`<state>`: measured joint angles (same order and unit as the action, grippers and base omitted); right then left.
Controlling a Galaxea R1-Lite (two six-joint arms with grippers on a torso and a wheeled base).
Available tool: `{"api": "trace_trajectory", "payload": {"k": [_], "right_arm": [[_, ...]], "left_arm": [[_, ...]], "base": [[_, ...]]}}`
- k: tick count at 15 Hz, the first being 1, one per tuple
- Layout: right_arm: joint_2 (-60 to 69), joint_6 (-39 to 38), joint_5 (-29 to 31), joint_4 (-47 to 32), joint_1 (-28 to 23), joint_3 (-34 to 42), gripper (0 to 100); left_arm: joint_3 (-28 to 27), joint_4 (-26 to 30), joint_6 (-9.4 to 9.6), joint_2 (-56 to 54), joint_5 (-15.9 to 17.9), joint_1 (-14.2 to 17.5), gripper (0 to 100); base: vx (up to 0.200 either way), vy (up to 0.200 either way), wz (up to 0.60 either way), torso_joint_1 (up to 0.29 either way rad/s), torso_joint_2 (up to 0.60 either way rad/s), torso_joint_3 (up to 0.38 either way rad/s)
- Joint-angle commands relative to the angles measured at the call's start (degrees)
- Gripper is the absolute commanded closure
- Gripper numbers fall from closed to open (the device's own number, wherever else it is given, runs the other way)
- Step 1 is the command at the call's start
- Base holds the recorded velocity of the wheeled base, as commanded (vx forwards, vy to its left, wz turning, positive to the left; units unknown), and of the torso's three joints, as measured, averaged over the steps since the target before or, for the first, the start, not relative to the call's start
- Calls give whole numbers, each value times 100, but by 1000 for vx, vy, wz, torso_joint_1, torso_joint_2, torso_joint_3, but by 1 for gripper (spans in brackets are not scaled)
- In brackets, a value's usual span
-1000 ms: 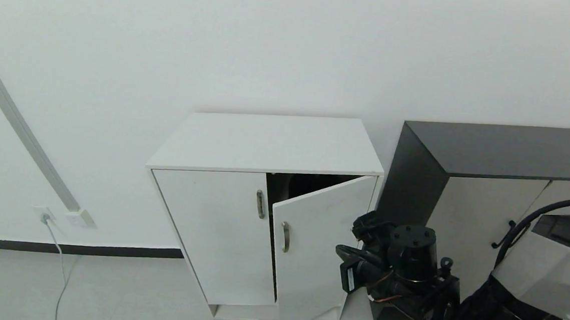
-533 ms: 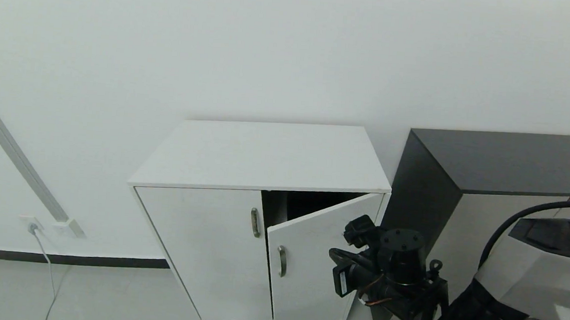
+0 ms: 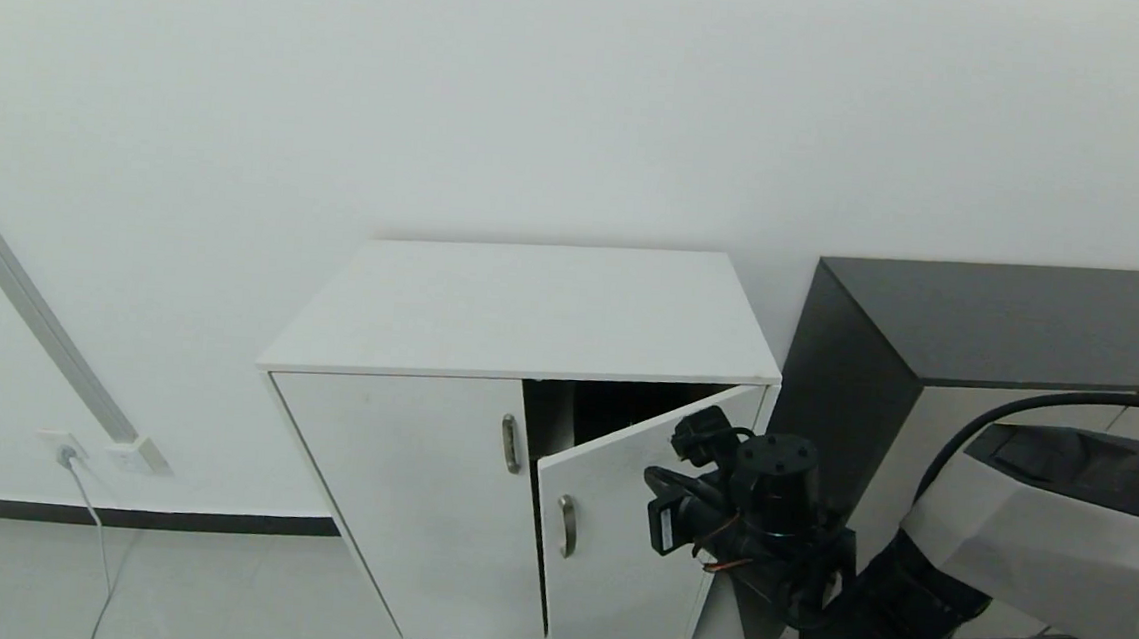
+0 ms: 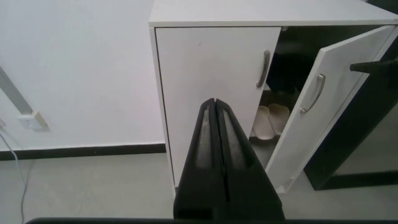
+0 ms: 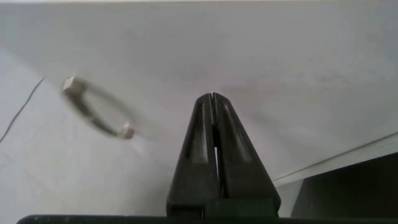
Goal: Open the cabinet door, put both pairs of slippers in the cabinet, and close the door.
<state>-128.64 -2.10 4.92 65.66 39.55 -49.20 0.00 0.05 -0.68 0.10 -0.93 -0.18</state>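
With slippers (image 4: 270, 121) lying inside the cabinet (image 3: 530, 307), the right jaws, pressed together, are facing the ajar door (image 3: 597, 572) just ahead, seemingly leaving only the closing.

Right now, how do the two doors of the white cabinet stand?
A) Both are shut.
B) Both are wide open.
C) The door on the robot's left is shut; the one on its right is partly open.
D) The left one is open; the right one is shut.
C: the left door lies flush with the front of the cabinet, while the right door stands swung out at an angle, with a dark gap behind it.
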Motion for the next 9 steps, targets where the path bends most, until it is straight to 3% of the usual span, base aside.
{"api": "trace_trajectory", "payload": {"k": [1, 9], "right_arm": [[-215, -1, 0, -9, -70, -221, 100], [-505, 8, 0, -97, -237, -731, 100]], "left_arm": [[0, -5, -2, -1, -4, 1, 100], [0, -5, -2, -1, 5, 1, 100]], "base": [[0, 0, 0, 0, 0, 0], [0, 0, 0, 0, 0, 0]]}}
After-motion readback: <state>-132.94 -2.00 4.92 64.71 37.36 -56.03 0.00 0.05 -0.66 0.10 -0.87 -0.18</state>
